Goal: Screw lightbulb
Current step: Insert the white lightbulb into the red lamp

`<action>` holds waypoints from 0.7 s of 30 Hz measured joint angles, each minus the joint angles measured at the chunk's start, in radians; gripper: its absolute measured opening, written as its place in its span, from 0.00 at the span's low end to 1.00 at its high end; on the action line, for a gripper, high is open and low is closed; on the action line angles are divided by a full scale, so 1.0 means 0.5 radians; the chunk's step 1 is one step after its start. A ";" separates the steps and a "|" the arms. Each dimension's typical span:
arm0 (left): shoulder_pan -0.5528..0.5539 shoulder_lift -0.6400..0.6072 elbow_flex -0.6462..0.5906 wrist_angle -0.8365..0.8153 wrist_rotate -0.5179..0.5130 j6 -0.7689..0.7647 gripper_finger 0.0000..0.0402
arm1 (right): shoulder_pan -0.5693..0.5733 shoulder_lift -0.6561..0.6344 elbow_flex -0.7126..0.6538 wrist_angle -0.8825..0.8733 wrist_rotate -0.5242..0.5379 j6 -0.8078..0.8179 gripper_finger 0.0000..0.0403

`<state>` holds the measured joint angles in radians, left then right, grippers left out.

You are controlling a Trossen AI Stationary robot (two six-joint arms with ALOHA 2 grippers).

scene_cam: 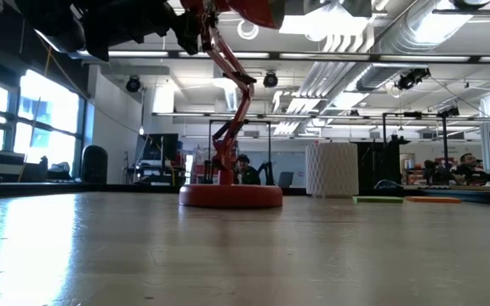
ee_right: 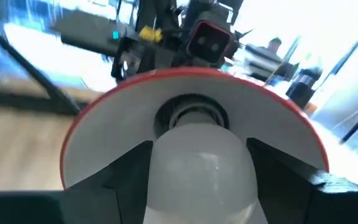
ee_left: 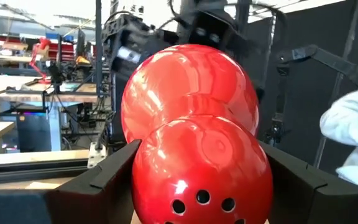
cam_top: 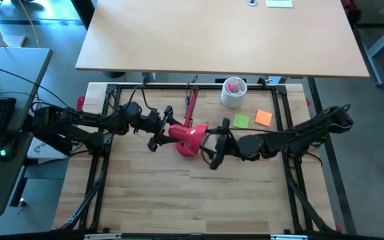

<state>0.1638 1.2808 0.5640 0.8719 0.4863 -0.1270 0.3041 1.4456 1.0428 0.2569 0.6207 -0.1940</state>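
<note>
Both jaws pinch: left gripper (ee_left: 197, 186) steadying the glossy red lamp shade (ee_left: 191, 118), right gripper (ee_right: 197, 180) should twist the small white pear-shaped lightbulb (ee_right: 197, 162) squarely into its socket.

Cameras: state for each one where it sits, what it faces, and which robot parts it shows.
High view: above the table, looking down; both arms meet at the red lamp shade.
Low view: at table height, facing the room; lamp base ahead, arms overhead.
Left wrist view: behind the left pincer, clamped on the shade's back.
Right wrist view: behind the right pincer, holding the lightbulb at the shade's socket.
Shared: both wrist views show the shade, from opposite ends.
</note>
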 joint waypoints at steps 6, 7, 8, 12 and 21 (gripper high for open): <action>0.003 -0.001 0.000 -0.002 0.118 0.138 0.63 | -0.076 -0.003 0.036 -0.010 -0.173 0.906 0.58; 0.003 -0.002 0.000 -0.004 0.130 0.158 0.63 | -0.094 -0.004 0.036 -0.012 -0.196 1.047 0.58; 0.003 -0.002 0.000 -0.005 0.142 0.172 0.63 | -0.112 -0.005 0.036 -0.011 -0.215 1.183 0.58; 0.005 -0.001 -0.001 -0.009 0.186 0.228 0.63 | -0.172 -0.007 0.036 -0.009 -0.280 1.657 0.58; 0.005 0.000 -0.001 -0.039 0.206 0.302 0.63 | -0.197 -0.002 0.017 -0.002 -0.186 2.505 0.58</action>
<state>0.1665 1.2808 0.5636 0.8523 0.5895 0.0242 0.2054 1.4445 1.0512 0.2558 0.5277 1.0583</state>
